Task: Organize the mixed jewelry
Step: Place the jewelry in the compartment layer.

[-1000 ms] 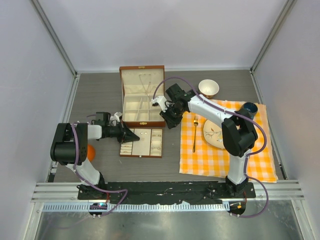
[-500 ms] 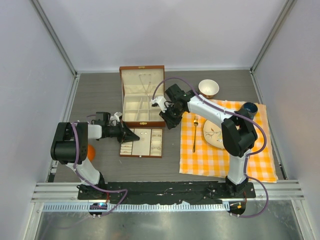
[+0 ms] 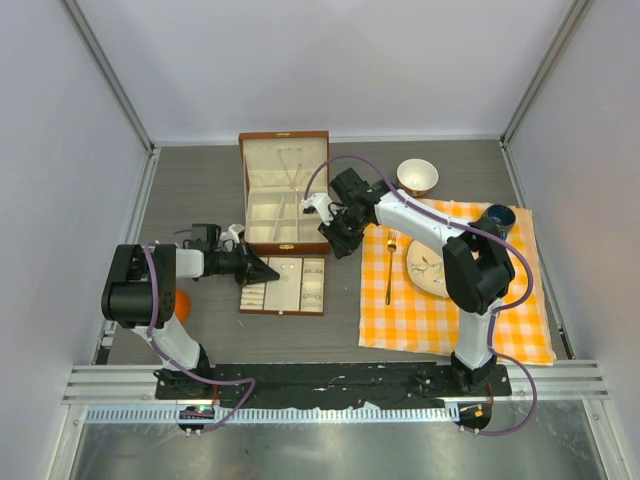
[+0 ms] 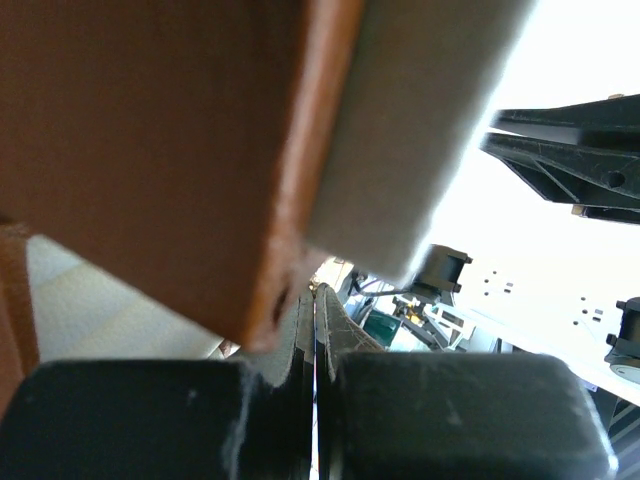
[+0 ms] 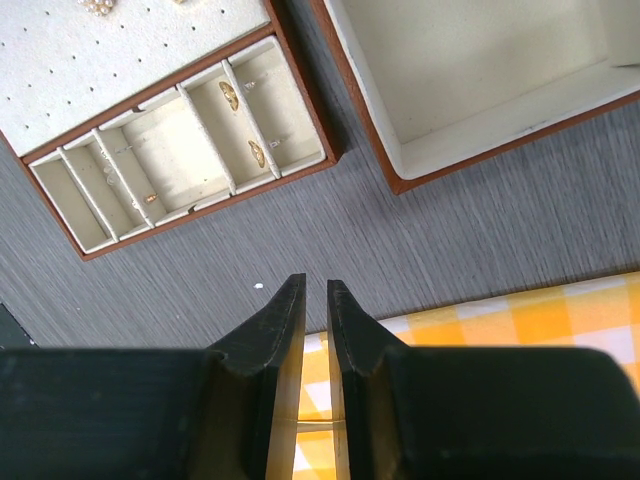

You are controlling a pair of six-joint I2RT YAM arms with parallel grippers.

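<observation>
The mixed jewelry shows as small gold-toned pieces (image 5: 229,95) and a thin chain (image 5: 120,165) in the compartments of the cream-lined tray (image 5: 200,208), with pearl-like studs (image 5: 98,6) on its perforated pad. A fine necklace (image 3: 293,165) hangs in the open brown box (image 3: 285,247). A tiny white bit (image 5: 259,286) lies on the grey table. My left gripper (image 3: 270,270) is shut, its tips (image 4: 318,310) over the left part of the tray. My right gripper (image 5: 316,290) hovers by the box's front right corner (image 5: 500,148), narrowly open and holding nothing.
An orange-checked cloth (image 3: 440,310) on the right carries a gold fork (image 3: 389,268), a plate (image 3: 425,268) and a dark blue cup (image 3: 497,217). A white bowl (image 3: 417,176) stands behind it. An orange object (image 3: 182,303) sits by the left arm's base.
</observation>
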